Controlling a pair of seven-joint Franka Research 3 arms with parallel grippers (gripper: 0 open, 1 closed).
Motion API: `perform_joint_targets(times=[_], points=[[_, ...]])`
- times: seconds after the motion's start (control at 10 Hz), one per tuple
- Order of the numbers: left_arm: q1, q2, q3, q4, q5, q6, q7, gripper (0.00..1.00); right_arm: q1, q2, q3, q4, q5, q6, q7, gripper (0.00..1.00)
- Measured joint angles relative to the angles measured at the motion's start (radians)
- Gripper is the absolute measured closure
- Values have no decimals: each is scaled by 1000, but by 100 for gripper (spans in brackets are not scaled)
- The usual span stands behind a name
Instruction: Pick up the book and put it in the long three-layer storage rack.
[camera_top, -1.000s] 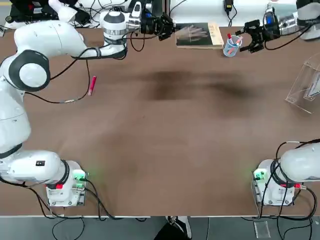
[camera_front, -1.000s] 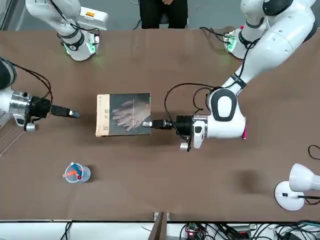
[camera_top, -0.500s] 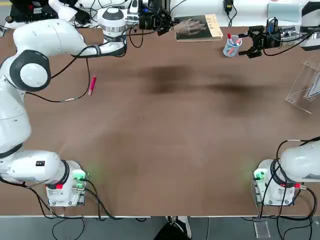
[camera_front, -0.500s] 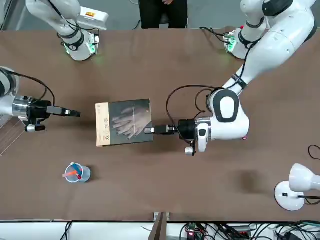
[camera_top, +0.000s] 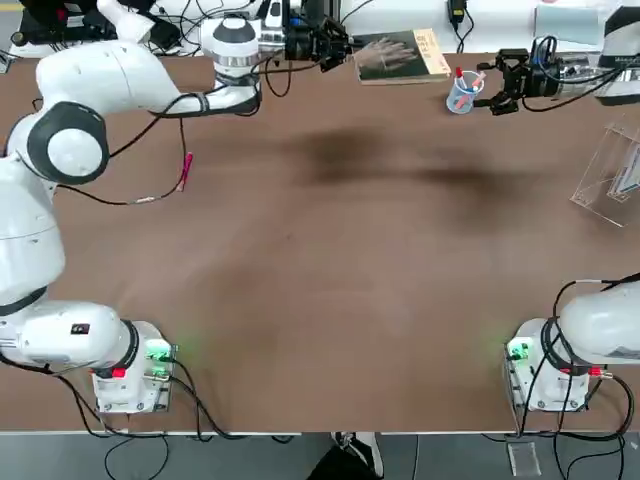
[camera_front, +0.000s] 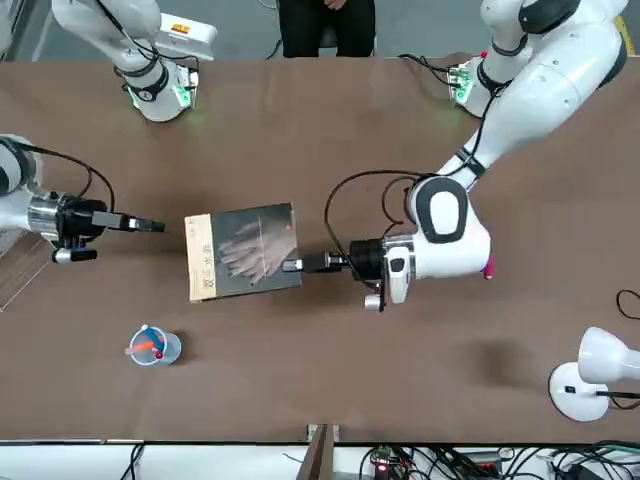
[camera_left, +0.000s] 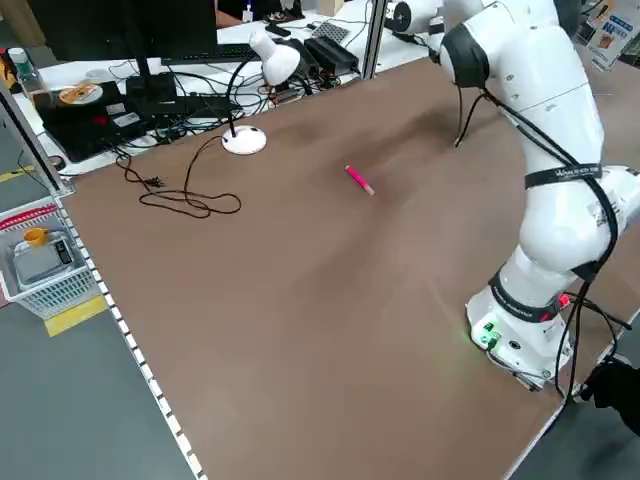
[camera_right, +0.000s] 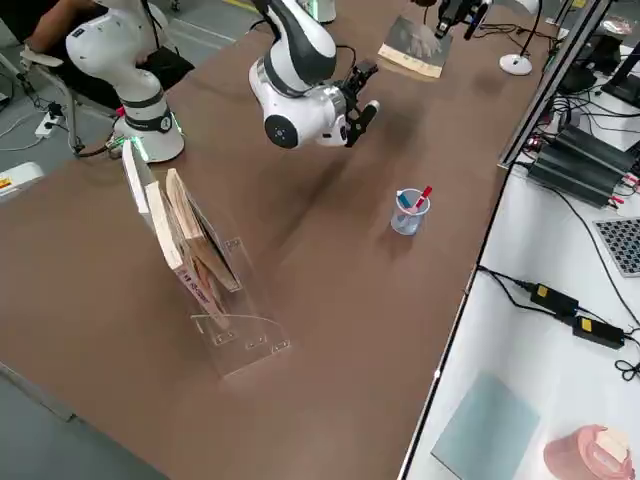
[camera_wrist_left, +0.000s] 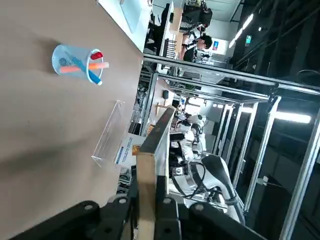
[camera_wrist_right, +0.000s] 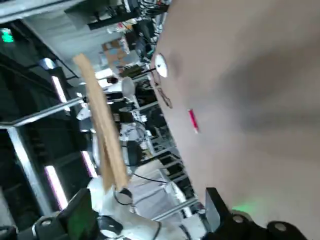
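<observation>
Book (camera_front: 244, 251): lifted clear of the bench (camera_front: 330, 390), flat side up, one edge pinched in the jaws of the left gripper (camera_front: 297, 265). Right gripper (camera_front: 148, 226): level, jaws spread, empty, just beside the book's tan edge. Rack (camera_right: 205, 265): at the bench's right end, well apart.

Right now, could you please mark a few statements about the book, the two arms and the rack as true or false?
1. The left gripper is shut on the book. True.
2. The right gripper holds the book. False: its fingers are open and clear of it.
3. The book is already in the storage rack. False: it is held above the table, away from the rack.
4. A cup of pens stands on the table. True.
5. A pink pen lies inside the rack. False: it lies on the table by the left arm.
</observation>
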Motion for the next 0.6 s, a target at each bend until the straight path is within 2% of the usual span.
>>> perform_joint_targets(times=[0.2, 0.6], points=[[-33, 3, 13, 0, 0, 28, 15, 100, 33, 1, 3, -20, 58, -5, -13, 0], [-74, 6, 22, 0, 0, 74, 20, 100, 58, 8, 3, -27, 71, -2, -57, 0]])
